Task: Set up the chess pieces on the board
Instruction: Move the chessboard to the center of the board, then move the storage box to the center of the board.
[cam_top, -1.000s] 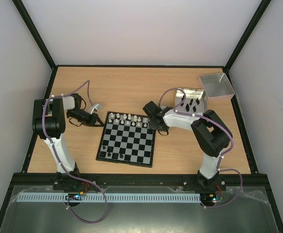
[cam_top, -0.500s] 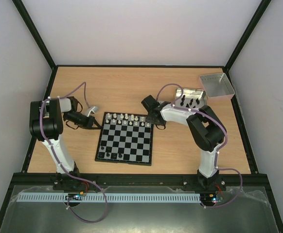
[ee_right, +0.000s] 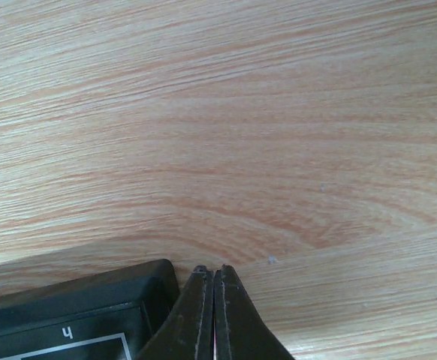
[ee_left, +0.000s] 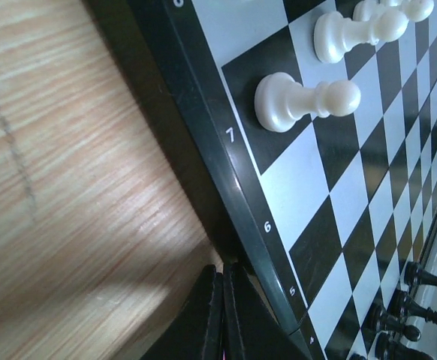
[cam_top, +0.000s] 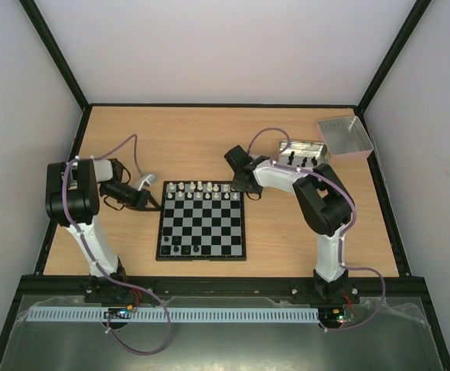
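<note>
Board (cam_top: 209,226) sits mid-worktop (cam_top: 194,139), between the two arms and roughly square to the near edge. White pieces (cam_top: 202,188) stand in the two far rows. A few black pieces (cam_top: 176,248) are on the near-left squares, and the rest of the board is bare squares. More black pieces stand upright in the tin (cam_top: 322,147) at far right, with the grey tray (cam_top: 347,139) just beyond it toward the right corner. Left pincer (ee_left: 222,268) is closed and holds nothing. Its tip is low on the worktop, right at the board's left border beside the 5 and 6 rank marks. It looks to be touching the edge, but the wrist view doesn't confirm contact. The same view shows a white pawn (ee_left: 301,101) upright on a black square in rank 7, with more white pieces behind it, and black pieces at the lower right of frame. Right pincer (ee_right: 213,271) is also closed and empty. Its tip is down at the worktop just beside the board's far-right corner, off the board and over bare wood. I can't tell whether it touches the corner. From above, both arms are bent inward toward the far half of the board, one on each side.
</note>
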Robot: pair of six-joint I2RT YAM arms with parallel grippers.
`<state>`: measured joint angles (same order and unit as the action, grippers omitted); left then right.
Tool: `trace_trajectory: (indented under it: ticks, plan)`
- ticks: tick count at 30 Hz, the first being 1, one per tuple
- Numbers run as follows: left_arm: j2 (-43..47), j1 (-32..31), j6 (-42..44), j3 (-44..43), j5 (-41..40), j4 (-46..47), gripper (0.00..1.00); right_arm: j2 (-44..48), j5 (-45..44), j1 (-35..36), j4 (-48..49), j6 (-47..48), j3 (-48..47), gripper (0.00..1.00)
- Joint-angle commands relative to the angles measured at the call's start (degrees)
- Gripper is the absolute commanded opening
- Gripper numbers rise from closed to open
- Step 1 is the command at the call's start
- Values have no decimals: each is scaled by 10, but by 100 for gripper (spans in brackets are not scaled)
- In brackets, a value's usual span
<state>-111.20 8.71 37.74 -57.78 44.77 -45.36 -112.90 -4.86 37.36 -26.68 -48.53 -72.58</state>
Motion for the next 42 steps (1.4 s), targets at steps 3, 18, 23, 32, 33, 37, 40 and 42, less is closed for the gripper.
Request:
trace_trajectory:
  ticks: [3,18,23,32,33,37,40,42]
  plan:
    - [-22,-6,20,36,-150,13,2,-4,-12,-16,-42,12,-12,2]
    - [-27,47,-10,-7,-179,41,28,160,-107,-118,-114,38,-4,33]
    - [-25,60,-8,-7,-178,40,28,159,-69,-148,-96,45,18,30]
    - [-17,73,-1,2,-168,36,27,166,-32,-164,-36,37,80,26]
    - [-17,74,0,2,-168,36,27,165,-29,-164,-30,37,85,26]
    - [-17,74,0,5,-163,36,26,161,-26,-165,-16,41,94,25]
    - [-17,74,-1,5,-161,36,26,155,-25,-166,-13,40,95,25]
    - [-17,74,-2,5,-159,36,26,151,-24,-168,-11,40,98,24]
